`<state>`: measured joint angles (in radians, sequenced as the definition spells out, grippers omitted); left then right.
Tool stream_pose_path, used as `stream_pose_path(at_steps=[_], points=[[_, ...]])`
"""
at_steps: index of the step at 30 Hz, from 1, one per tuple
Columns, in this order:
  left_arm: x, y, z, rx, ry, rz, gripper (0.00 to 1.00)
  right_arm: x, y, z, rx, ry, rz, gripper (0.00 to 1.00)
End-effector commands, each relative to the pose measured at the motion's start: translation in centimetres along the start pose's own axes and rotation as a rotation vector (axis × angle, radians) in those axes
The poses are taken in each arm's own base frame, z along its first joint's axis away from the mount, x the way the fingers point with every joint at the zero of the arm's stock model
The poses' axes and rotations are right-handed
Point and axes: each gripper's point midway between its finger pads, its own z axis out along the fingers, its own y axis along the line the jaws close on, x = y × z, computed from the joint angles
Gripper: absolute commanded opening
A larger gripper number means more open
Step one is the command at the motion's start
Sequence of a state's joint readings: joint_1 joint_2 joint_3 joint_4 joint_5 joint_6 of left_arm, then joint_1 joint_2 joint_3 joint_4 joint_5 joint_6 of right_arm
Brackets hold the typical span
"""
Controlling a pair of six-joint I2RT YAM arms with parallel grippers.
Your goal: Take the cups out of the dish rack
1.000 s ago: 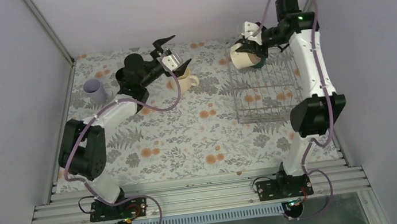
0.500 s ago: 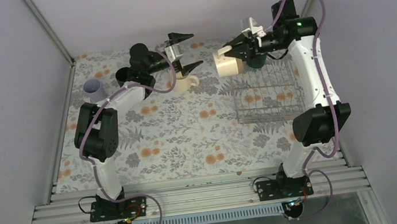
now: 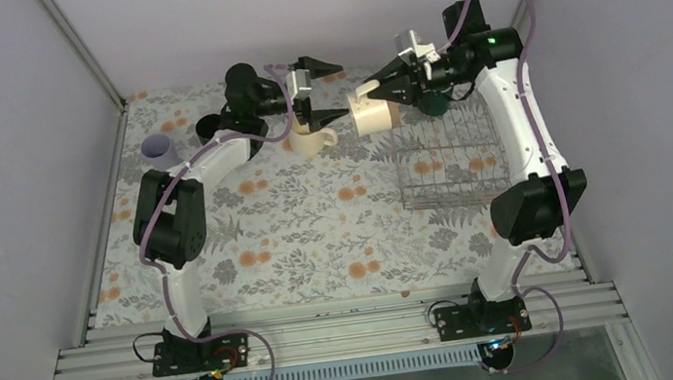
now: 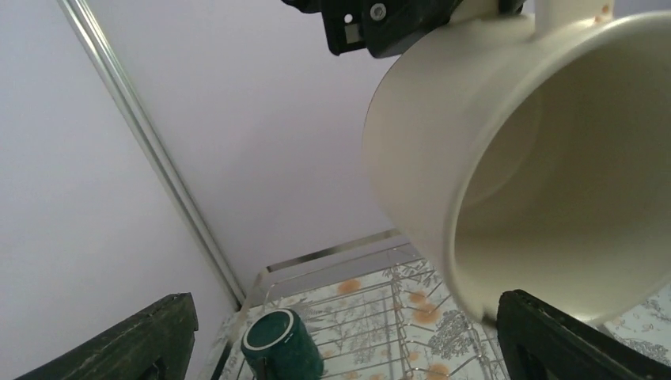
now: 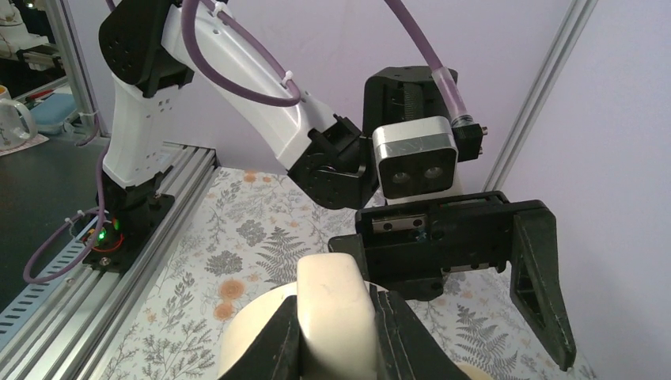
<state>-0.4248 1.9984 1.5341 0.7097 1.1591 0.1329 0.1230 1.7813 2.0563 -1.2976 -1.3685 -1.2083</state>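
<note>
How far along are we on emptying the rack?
Done: the lavender cup, one cream mug and what looks like the black mug stand on the table. In hand: the right gripper holds the second cream mug by its handle, outside the dish rack, facing the open left gripper. Remaining: the green mug sits in the rack.
</note>
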Motion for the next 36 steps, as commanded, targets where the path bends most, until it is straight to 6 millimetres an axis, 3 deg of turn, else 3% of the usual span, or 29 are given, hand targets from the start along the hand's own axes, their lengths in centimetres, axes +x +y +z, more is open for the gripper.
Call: stream_pose_path(at_steps=[1,4,7,11,15,22,26,32,33,34,36], points=[[-1.8,-0.8,0.8,0.052,-0.047,0.008,0.94,-2.9,0.5,0.5,-0.051,-0.121,-0.071,0.03],[-2.2,-0.9,1.0,0.052,-0.055,0.004,0.91,-2.8,0.2,0.8,-0.047,-0.118,-0.084,0.03],[-2.6,-1.1,1.2,0.062,-0.063,-0.006,0.8,-2.8,-0.2,1.1,-0.048,-0.119,-0.096,0.03],[-2.5,-1.0,1.7,0.062,-0.057,-0.031,0.48,-2.9,-0.4,1.4,-0.047,-0.119,-0.116,0.03],[-2.5,-1.3,2.0,0.077,-0.052,-0.035,0.28,-2.9,-0.8,1.5,-0.017,-0.095,-0.147,0.03],[-3.0,-1.4,2.4,0.079,-0.051,-0.05,0.16,-3.2,-2.1,1.5,0.046,-0.079,-0.17,0.03],[-3.2,-1.5,2.5,0.08,-0.048,-0.043,0.03,-3.2,-2.5,1.5,0.053,-0.076,-0.163,0.03],[-3.2,-1.6,2.4,0.077,-0.044,-0.038,0.02,-3.1,-3.4,1.4,0.101,-0.047,-0.153,0.04],[-3.3,-1.6,2.4,0.074,-0.047,-0.034,0.02,-3.0,-3.6,1.4,0.111,-0.04,-0.15,0.08],[-3.5,-1.6,2.4,0.071,-0.052,-0.031,0.02,-2.9,-3.9,1.4,0.125,-0.033,-0.137,0.22],[-3.9,-1.6,2.3,0.065,-0.06,-0.026,0.02,-2.8,-4.5,1.3,0.159,-0.02,-0.114,0.73]])
